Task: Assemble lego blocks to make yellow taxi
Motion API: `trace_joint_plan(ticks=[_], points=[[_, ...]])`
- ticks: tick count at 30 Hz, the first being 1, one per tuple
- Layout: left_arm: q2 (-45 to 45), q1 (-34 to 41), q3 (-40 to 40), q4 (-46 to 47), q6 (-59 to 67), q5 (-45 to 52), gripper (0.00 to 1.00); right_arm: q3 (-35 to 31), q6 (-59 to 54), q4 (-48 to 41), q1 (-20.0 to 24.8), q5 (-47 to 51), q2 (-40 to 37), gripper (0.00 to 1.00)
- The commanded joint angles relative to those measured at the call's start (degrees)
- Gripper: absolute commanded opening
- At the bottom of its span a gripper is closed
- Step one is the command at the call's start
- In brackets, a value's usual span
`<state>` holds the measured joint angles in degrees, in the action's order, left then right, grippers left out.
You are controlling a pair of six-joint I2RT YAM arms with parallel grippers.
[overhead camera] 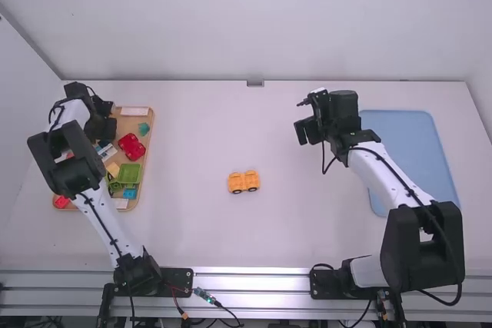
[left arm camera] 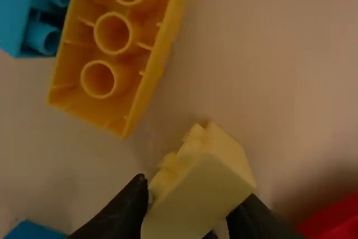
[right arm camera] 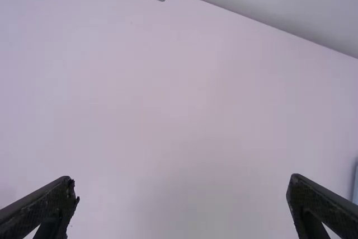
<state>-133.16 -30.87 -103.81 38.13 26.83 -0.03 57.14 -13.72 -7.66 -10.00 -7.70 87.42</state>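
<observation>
Left pincer around a pale block over the tray, taxi base out in the middle.
Nearest me, the orange-yellow wheeled block base (overhead camera: 244,181) stands on the white table (overhead camera: 254,240), probably set mid-table so both arms can build on it. Beyond, to the left, the wooden tray (overhead camera: 146,178) is crowded: a green plastic piece (overhead camera: 129,175), then a red plastic piece (overhead camera: 131,146). Over its far end, the left gripper (left arm camera: 193,197) straddles a pale-yellow plastic block (left arm camera: 204,180), tilted, likely meant for the taxi. An orange-yellow block (left arm camera: 84,85) with hollow tubes showing lies near, a blue block (left arm camera: 42,26) beside it; a straight lift should avoid snagging these neighbours. Off to the right, fingers spread and empty, the right gripper (right arm camera: 182,180) hangs short of the blue tray (overhead camera: 415,151), free to steady the base.
</observation>
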Motion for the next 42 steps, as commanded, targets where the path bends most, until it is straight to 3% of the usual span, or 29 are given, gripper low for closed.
trace_joint_plan(ticks=[1,7,11,15,16,21,27,42], points=[[1.7,-0.3,1.0,0.6,-7.3,0.6,0.45,1.4,-0.2,0.0,-0.2,0.0,0.4,0.99],[1.7,-0.3,1.0,0.6,-7.5,0.6,0.64,1.4,-0.2,0.0,-0.2,0.0,0.4,0.99],[1.7,-0.3,1.0,-0.2,3.2,0.7,0.57,1.4,-0.2,0.1,-0.2,0.0,0.4,0.99],[1.7,-0.3,1.0,-0.6,13.6,0.6,0.36,1.4,0.1,0.0,-0.2,0.0,0.4,0.99],[1.7,-0.3,1.0,-0.6,14.3,0.6,0.34,1.4,0.2,0.0,-0.2,0.0,0.4,0.99],[1.7,-0.2,1.0,-0.7,16.5,0.5,0.34,1.4,1.1,0.1,-0.2,0.0,0.4,0.99],[1.7,-0.2,1.0,-0.8,15.9,0.7,0.24,1.4,1.1,0.3,-0.2,0.0,0.4,0.99],[1.7,-0.3,1.0,1.6,1.9,0.9,0.22,1.3,1.1,1.0,-0.2,0.0,0.4,0.99]])
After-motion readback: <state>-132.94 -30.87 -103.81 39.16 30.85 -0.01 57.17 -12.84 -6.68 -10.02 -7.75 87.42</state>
